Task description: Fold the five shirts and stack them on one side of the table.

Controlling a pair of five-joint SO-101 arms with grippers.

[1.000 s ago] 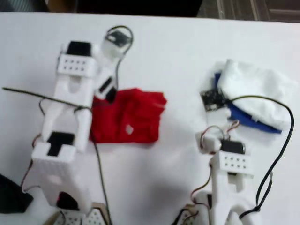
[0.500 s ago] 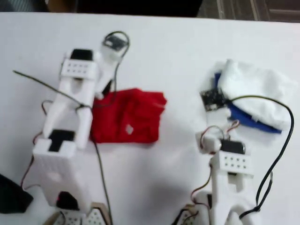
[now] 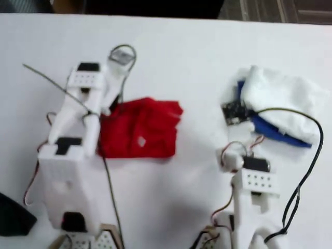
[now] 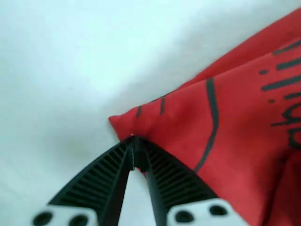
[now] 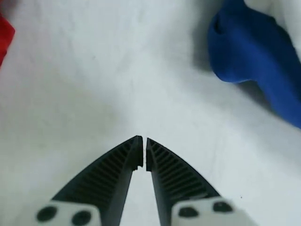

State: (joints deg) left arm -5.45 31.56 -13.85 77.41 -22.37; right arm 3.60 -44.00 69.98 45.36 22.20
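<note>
1. My left hand point(image 4: 133, 141) is pressed together on a corner of the red shirt point(image 4: 225, 127), and the cloth puckers into a small peak right at my fingertips
2. From that pinched corner the red shirt spreads away ahead of my left hand and off to its right side, with dark printed lines running over the fabric
3. The red shirt point(image 3: 142, 127) lies as a rough folded rectangle on the white bench point(image 3: 197, 52), with its near-left edge tucked under my left arm
4. My right hand point(image 5: 144, 146) is drawn nearly together with only a thin slit between the ribbed fingers point(image 5: 117, 165), and it pinches nothing
5. Bare bench lies straight under and ahead of my right hand
6. The blue shirt point(image 5: 254, 52) sits near my right hand, ahead of it and to its right side, apart from the fingertips
7. The white shirt point(image 3: 282, 101) rests on top of the blue shirt, which shows along the pile's near edge as a strip
8. This pile is well apart from the red shirt, with open bench and my right hand between them
</note>
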